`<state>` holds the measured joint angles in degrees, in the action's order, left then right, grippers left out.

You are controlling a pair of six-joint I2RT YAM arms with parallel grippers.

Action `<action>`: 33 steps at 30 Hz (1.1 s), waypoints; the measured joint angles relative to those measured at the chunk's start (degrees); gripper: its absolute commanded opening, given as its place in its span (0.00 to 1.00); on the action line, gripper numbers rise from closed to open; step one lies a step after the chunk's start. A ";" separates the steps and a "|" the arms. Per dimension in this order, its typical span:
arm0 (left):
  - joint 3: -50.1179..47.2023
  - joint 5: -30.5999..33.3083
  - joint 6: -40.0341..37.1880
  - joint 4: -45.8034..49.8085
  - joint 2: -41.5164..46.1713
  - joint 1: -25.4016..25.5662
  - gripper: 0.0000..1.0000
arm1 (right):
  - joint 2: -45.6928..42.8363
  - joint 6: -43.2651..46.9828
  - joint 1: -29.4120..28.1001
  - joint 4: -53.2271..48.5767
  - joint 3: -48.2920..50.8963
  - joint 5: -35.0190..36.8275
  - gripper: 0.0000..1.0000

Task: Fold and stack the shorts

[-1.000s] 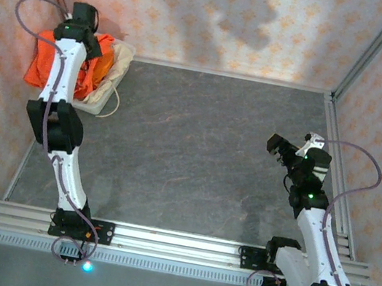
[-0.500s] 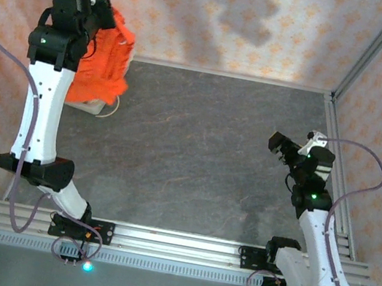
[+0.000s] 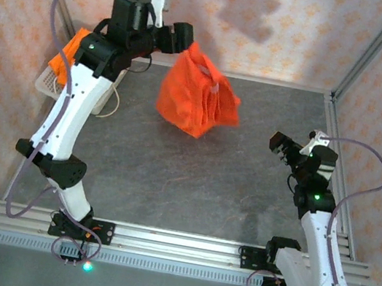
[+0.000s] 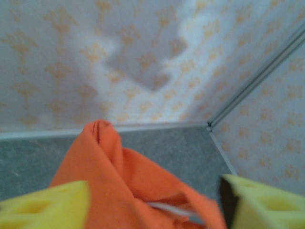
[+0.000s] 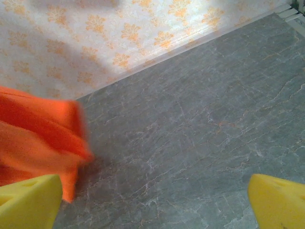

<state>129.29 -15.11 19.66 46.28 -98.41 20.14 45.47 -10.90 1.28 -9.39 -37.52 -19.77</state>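
Our left tool (image 3: 181, 38) has swung out from the basket (image 3: 48, 78) and sprung apart, so one orange pair of shorts (image 3: 197, 100) now drops free above the far middle of the table (image 3: 192, 180), ready for folding. Our right tool (image 3: 280, 145) waits agape and empty; another orange pair (image 3: 63, 60) remains in the basket

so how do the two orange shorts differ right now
The loose shorts hang bunched just under the open left gripper, out over the table; the basket shorts lie heaped in the white basket at the far left. The loose shorts show whole; the basket shorts are partly hidden by the left arm. Both are bright orange and unfolded.
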 measured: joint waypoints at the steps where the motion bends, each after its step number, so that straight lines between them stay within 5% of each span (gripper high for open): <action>1: -3.02 -0.85 0.04 -0.61 0.46 0.00 1.00 | 0.00 0.31 0.00 -0.63 -0.68 -0.07 0.99; 10: -40.48 -7.98 1.20 -12.90 18.45 0.04 1.00 | 1.46 3.37 -3.06 -6.58 -6.16 -3.65 0.99; 22: -74.16 -9.31 9.38 -24.65 26.93 2.80 1.00 | 18.84 25.55 -36.98 -13.86 -10.45 13.62 0.99; 29: -81.74 -9.75 15.37 -28.79 36.68 -8.00 1.00 | 32.28 39.41 -47.19 -13.79 -15.80 22.49 0.99; 33: -81.96 -10.01 15.47 -28.87 39.19 -9.79 1.00 | 39.71 44.96 -51.25 -12.20 -18.10 27.23 1.00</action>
<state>47.33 -25.12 35.14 17.41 -59.22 10.35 85.19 34.06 -49.98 -21.58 -55.61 7.46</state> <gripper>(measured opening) 0.998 0.994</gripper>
